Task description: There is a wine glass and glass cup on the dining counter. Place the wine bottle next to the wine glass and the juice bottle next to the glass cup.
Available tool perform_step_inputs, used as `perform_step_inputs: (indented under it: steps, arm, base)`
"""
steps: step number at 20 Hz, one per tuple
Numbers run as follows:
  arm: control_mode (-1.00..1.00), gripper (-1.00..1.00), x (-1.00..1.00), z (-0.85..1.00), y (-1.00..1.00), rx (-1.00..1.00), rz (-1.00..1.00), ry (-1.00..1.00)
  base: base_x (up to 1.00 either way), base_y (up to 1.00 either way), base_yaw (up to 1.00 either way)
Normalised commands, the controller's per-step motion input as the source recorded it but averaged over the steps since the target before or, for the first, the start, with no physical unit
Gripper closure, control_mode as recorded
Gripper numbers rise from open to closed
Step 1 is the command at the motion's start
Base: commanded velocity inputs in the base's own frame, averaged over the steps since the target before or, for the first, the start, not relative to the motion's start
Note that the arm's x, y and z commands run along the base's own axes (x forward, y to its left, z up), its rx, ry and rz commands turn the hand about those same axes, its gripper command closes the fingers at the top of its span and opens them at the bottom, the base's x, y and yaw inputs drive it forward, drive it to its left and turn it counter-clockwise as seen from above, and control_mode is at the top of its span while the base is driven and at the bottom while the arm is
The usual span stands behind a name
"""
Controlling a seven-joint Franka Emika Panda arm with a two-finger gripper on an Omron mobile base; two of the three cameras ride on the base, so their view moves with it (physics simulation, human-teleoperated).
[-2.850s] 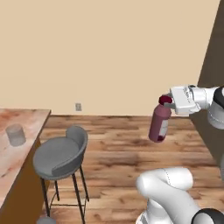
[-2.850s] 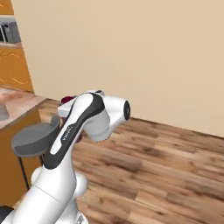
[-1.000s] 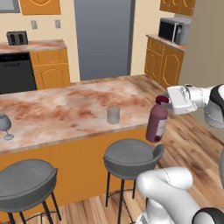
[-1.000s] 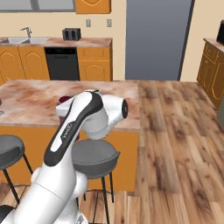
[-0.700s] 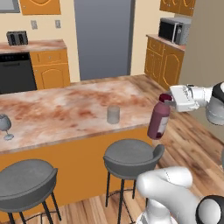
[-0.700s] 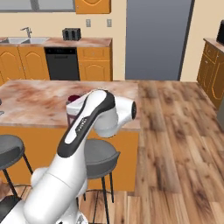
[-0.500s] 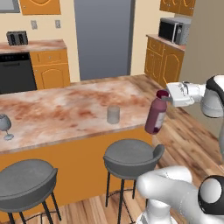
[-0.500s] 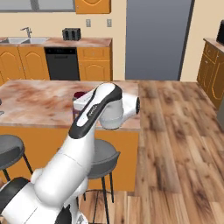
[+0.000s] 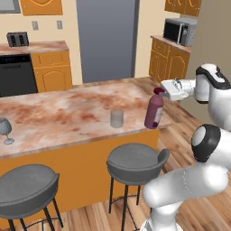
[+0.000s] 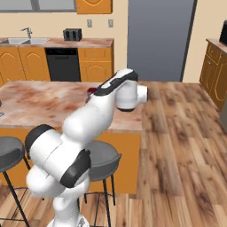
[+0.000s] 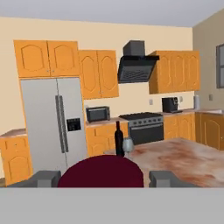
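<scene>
My gripper [image 9: 159, 92] is shut on the neck of the juice bottle [image 9: 154, 109], a stout purple-maroon bottle. It hangs upright over the right end of the dining counter [image 9: 67, 113]; I cannot tell whether its base touches the top. The glass cup [image 9: 117, 117] stands a short way to its left. The wine glass [image 9: 5, 129] is at the counter's far left. In the hand view the juice bottle [image 11: 101, 171] bulges between my fingers [image 11: 40, 179]. Far beyond it the wine bottle [image 11: 118, 139] stands close beside a small clear glass [image 11: 127, 145].
Two grey bar stools [image 9: 135, 158] [image 9: 28, 187] stand along the counter's near side. My own white arm [image 10: 102, 106] covers the counter's right end in the right base view. A microwave [image 9: 179, 31] sits on the cabinets at the back right. Wood floor lies open to the right.
The base swung round from a bare wall to face the dining counter. Since then the arm has carried the juice bottle left, from beside the counter's end to over its top.
</scene>
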Motion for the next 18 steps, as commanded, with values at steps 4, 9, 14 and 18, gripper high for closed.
perform_step_inputs:
  steps: [4, 9, 14, 18]
  arm:
    - [-1.00, 1.00, 1.00, -0.27, 0.00, -0.08, 0.16, 0.00]
    - [-1.00, 1.00, 0.90, -0.10, 0.00, -0.12, 0.16, -0.03]
    - [-1.00, 1.00, 0.80, -0.30, 0.03, -0.15, 0.15, -0.03]
    - [-1.00, 1.00, 0.29, -0.50, 0.02, -0.04, 0.17, -0.03]
  base:
    - [0.00, 0.00, 0.00]
    - [0.00, 0.00, 0.00]
    - [0.00, 0.00, 0.00]
    - [0.00, 0.00, 0.00]
